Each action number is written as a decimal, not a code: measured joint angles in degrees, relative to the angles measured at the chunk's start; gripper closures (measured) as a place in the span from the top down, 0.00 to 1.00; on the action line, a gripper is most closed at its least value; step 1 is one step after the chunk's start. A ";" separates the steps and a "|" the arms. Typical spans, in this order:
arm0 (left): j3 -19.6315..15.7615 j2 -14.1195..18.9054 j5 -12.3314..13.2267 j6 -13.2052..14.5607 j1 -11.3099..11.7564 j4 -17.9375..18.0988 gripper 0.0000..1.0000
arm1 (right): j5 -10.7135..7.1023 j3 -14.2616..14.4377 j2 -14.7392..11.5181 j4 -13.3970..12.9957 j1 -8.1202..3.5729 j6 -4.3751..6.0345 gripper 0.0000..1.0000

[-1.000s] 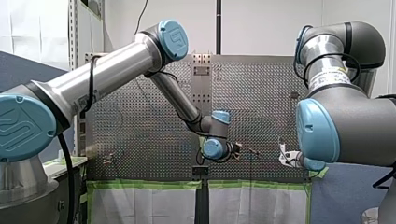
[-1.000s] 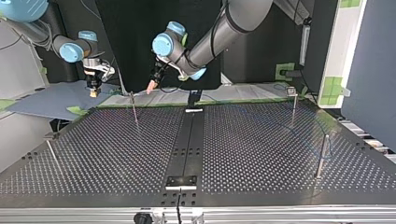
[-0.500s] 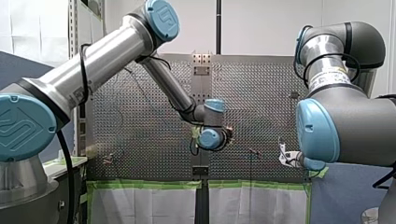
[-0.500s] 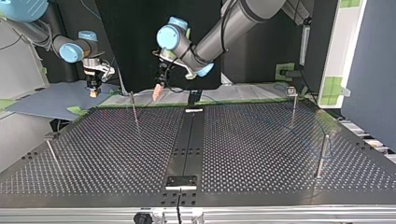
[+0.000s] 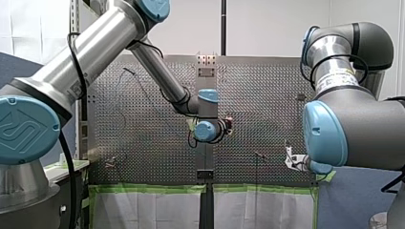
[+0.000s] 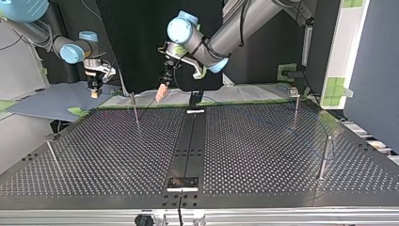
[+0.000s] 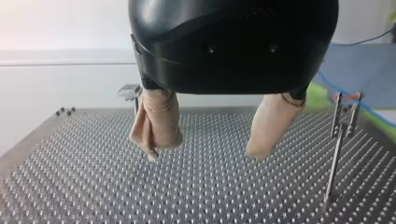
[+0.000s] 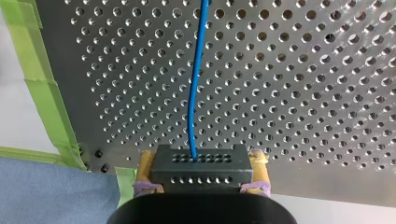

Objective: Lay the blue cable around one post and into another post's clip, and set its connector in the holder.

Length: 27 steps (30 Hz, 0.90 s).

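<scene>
Cable end in R grip; L grip free over arm-side edge.

Pinching black perforated connector block (image 8: pixel 201 170) w/ my right gripper (image 8: pixel 201 161), yellow pads (image 8: pixel 145 163) closed on its two sides. Prob. held so to let thin blue cable (image 8: pixel 196 84) leave straight ahead & trail across perforated metal table (image 8: pixel 303 93) from a corner. Hovering my left gripper (image 7: pixel 205 151) over table's arm-side edge, near its middle. Beige pads (image 7: pixel 156 123) wide apart, nothing between; likely kept free to guide cable mid-length. Counted in top view: 4 slim metal posts (image 6: pixel 135 109), 2 grippers. 1 cable, 1 connector. Clip-topped post (image 7: pixel 344 116) w/ red band standing just beside left gripper.
</scene>
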 joint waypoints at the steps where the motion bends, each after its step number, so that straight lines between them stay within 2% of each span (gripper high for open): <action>1: -0.70 0.70 0.71 0.56 0.09 -0.48 1.00 | 0.00 0.00 0.00 0.00 0.02 0.00 0.00; 7: -4.18 4.19 4.19 3.78 0.58 -1.95 1.00 | 0.00 0.00 0.00 -0.07 0.03 0.01 0.00; 11: -6.42 6.41 5.78 3.96 1.32 -2.96 1.00 | 0.00 0.00 0.02 -0.13 0.02 0.01 0.00; 15: -8.69 8.68 4.68 2.24 2.64 -3.69 1.00 | 0.00 0.00 0.06 -0.16 0.00 0.02 0.00; 20: -11.71 11.70 2.31 -0.68 5.35 -5.24 1.00 | 0.00 0.00 0.14 -0.20 0.02 0.27 0.00; 23: -13.48 13.47 2.36 -2.44 7.09 -5.47 1.00 | 0.00 0.00 0.16 -0.23 0.04 0.39 0.00; 27: -15.97 15.97 2.84 -4.57 9.55 -4.04 1.00 | 0.00 0.00 0.19 -0.22 0.05 0.44 0.00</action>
